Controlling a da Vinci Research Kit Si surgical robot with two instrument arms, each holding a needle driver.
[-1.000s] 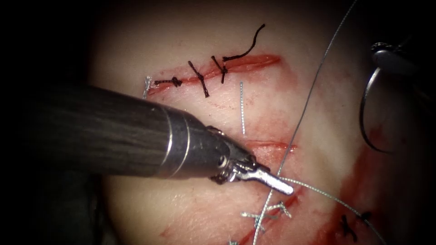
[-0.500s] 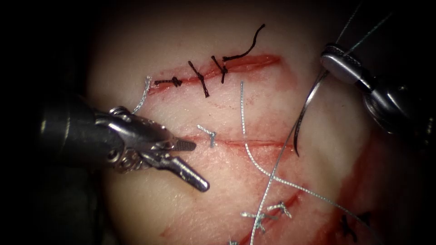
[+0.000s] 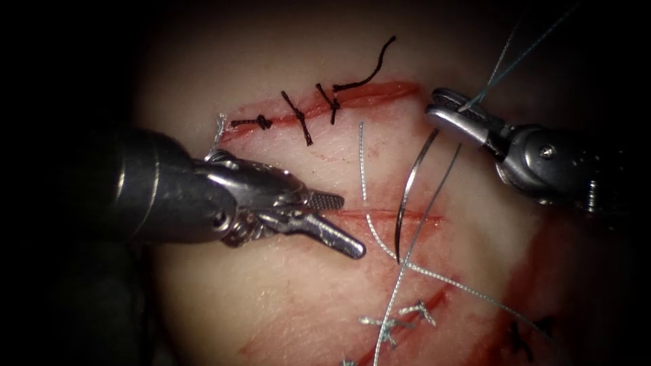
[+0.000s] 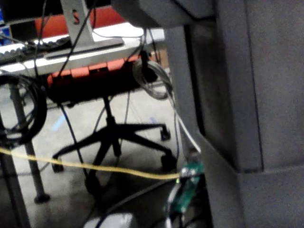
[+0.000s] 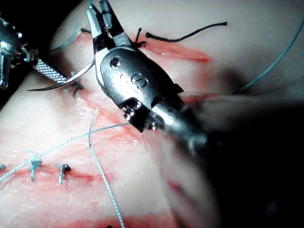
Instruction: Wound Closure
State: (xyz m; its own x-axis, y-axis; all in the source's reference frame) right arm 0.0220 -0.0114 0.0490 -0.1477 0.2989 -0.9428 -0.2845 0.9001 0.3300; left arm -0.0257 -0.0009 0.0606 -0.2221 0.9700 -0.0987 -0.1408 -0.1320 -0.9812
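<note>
While the right tool point(image 3: 444, 112) grips the needle point(image 3: 409, 193) near its thread end above the cut point(image 3: 386, 215), apparently clear of the tissue point(image 3: 271, 305), its wrist view catches the left tool point(image 5: 45, 71). Jaws parted and empty, that tool point(image 3: 339, 220) has advanced rightward.

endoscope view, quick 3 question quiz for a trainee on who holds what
1. True or false: the left gripper holds the needle.
2. Which part of the needle does the right gripper hold? A) the tip B) the middle of the curve C) the thread end
3. Fill in: the needle's tip hangs over the middle cut and is ___ the tissue.

Key
1. False: the left gripper is open, holding nothing, left of the needle.
2. C: it is shut on the end where the thread joins; the curve hangs down from it.
3. Not in: the whole needle is visible above the surface.
</note>
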